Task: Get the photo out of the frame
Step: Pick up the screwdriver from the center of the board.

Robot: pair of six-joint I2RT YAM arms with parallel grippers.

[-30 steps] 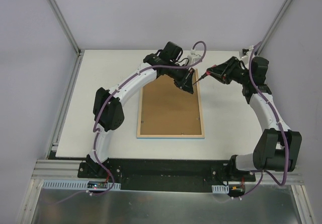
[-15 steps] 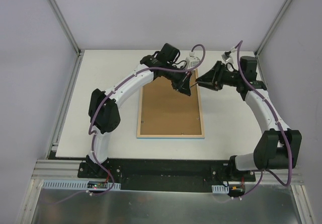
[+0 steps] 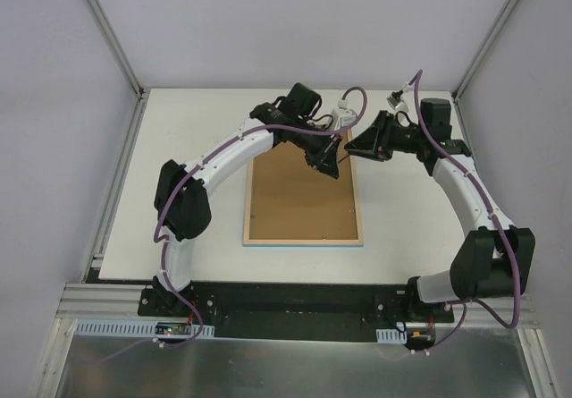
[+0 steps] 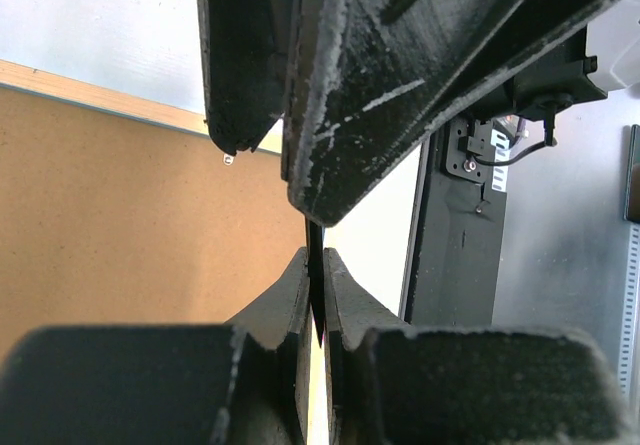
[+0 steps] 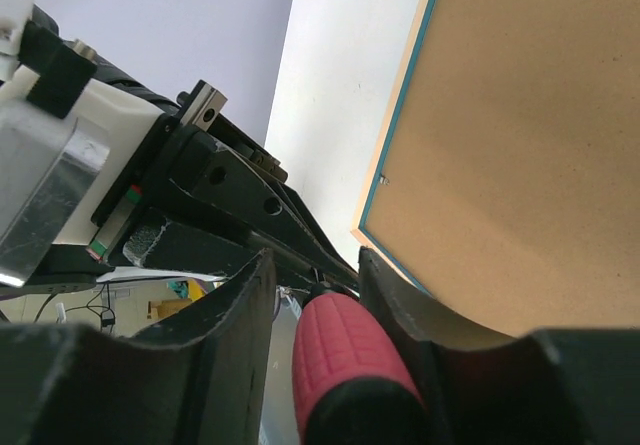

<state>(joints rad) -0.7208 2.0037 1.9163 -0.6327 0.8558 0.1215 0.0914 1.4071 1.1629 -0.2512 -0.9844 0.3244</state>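
Frame point(image 3: 304, 241) face down, mid-table point(image 3: 179, 148)
Lay with brown backing board point(image 3: 299, 197) up. Was overhung at far right corner by left gripper point(image 4: 316, 265), clenched on thin dark blade of red-handled tool point(image 5: 345, 365), and by right gripper point(image 5: 315, 265), clasped round its handle.

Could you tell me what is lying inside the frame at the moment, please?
The brown backing board fills the frame, which lies face down with its pale rim up. Whatever sits under the board, photo included, is covered.
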